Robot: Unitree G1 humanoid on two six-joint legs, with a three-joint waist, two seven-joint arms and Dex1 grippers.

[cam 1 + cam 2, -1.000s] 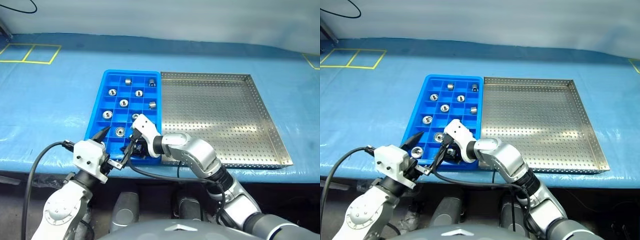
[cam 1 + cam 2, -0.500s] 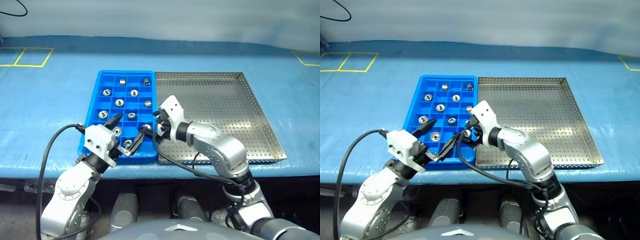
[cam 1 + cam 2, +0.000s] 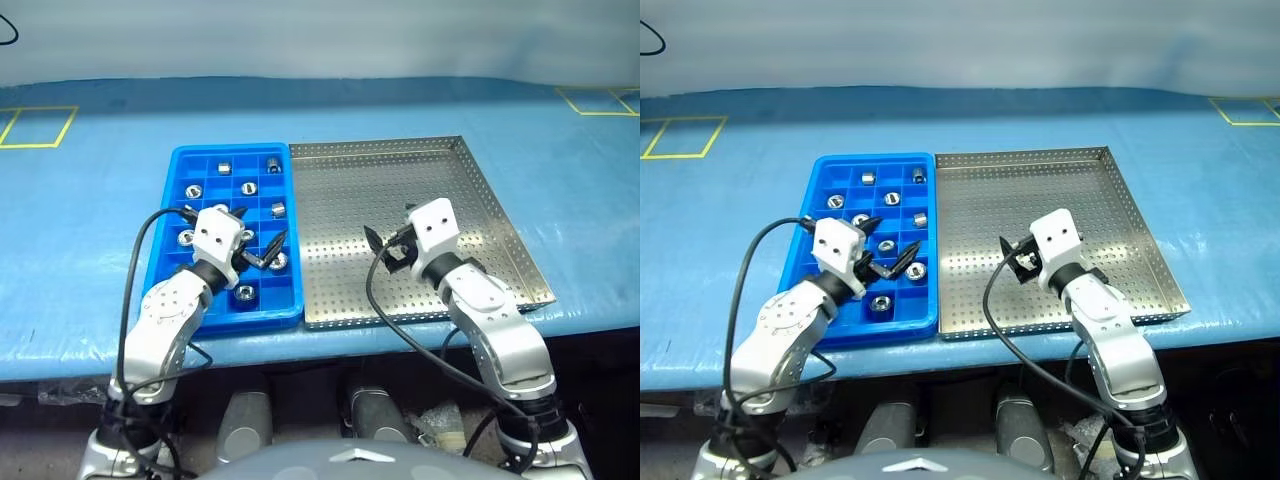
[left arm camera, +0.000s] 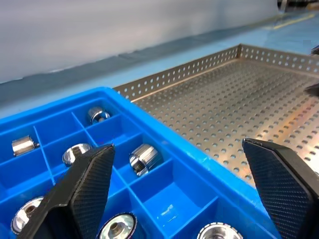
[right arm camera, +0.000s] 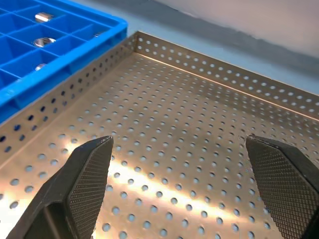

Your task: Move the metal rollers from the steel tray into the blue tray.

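Nearest, the left claw (image 3: 262, 243) hangs wide open and empty over the bright blue compartmented plastic tray (image 3: 165, 262), and the right claw (image 3: 385, 248), equally spread and holding nothing, hovers over the square perforated steel tray (image 3: 480, 205) just beside it. The small shiny metal rollers (image 3: 244, 292) sit singly in the blue tray's cells, which keep them from rolling. The steel tray's visible floor is bare, so the transfer looks done.
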